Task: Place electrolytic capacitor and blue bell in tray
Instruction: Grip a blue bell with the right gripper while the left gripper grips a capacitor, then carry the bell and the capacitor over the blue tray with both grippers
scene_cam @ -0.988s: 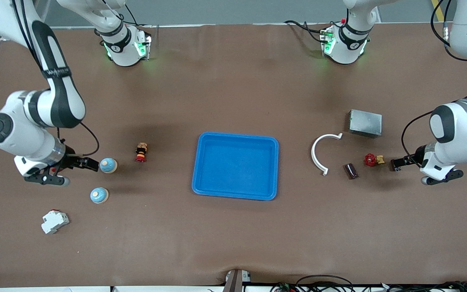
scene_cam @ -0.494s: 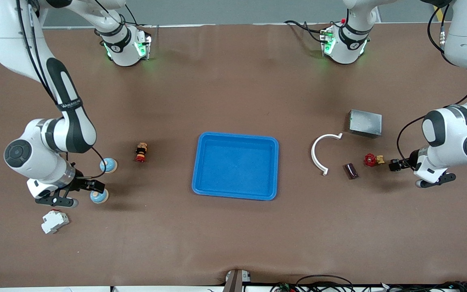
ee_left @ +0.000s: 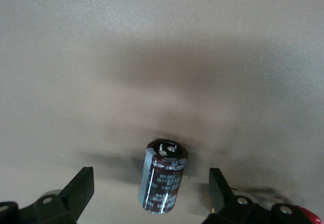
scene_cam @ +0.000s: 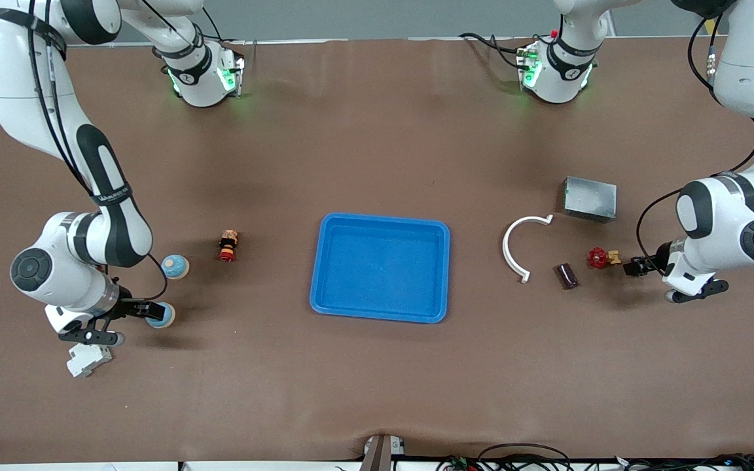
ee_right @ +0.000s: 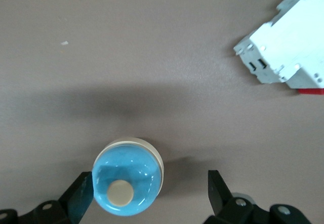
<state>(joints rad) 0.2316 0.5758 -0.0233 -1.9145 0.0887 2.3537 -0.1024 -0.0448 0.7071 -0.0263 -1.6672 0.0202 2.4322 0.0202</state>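
Both arms look to be on the approach — nothing is gripped yet, and each next needs to drop lower and close. Nearest the front camera, toward the right arm's end, the right gripper [scene_cam: 143,313] hangs wide over a glossy blue bell [ee_right: 128,182] with a cream knob. Farther up, the left gripper [scene_cam: 632,267] gapes near the dark, printed electrolytic capacitor [ee_left: 163,175], lying beside the empty blue tray [scene_cam: 326,237] at mid-table
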